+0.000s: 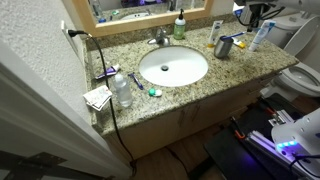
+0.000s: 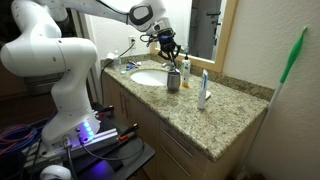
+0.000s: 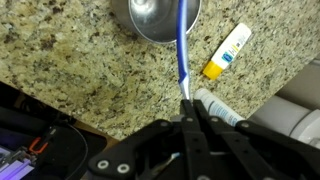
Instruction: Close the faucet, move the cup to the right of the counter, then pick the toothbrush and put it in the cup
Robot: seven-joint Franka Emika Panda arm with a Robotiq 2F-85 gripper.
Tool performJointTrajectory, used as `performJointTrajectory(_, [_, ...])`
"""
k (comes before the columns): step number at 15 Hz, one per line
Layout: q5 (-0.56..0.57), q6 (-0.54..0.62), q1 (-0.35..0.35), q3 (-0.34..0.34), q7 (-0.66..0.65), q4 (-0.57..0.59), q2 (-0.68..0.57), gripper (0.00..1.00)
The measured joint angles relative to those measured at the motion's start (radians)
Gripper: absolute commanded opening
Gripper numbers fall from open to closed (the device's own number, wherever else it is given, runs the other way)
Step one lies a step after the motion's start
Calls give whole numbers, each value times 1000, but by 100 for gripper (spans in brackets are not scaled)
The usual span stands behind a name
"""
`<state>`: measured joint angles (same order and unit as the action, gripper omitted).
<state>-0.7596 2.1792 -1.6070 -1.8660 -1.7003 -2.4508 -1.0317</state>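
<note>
Blue toothbrush point(image 3: 182, 55) is clamped tight in your pincer point(image 3: 188, 103) — its tip seemingly inside the cup point(image 3: 150, 20) on the bench point(image 3: 80, 70).

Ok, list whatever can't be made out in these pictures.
- Wrist view: the cup is cut off by the top edge, and most of its outside is unseen.
- Wrist view: the toothbrush has its lower end hidden inside the shut end effector, and its upper end runs off the top edge.
- Exterior view: the faucet is too small to read its lever or see any water.
</note>
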Motion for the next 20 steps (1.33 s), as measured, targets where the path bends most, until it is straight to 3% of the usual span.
performJointTrajectory(8, [100, -68, 200, 192, -23, 211, 93, 1])
performJointTrajectory(9, [125, -81, 216, 204, -32, 231, 99, 30])
performJointTrajectory(10, [150, -96, 230, 215, -44, 248, 106, 31])
performJointTrajectory(15, [256, -148, 252, 240, -104, 272, 157, 64])
performJointTrajectory(19, [283, -134, 183, 168, -117, 230, 207, 93])
performJointTrajectory(20, [276, -101, 139, 126, -112, 203, 220, 74])
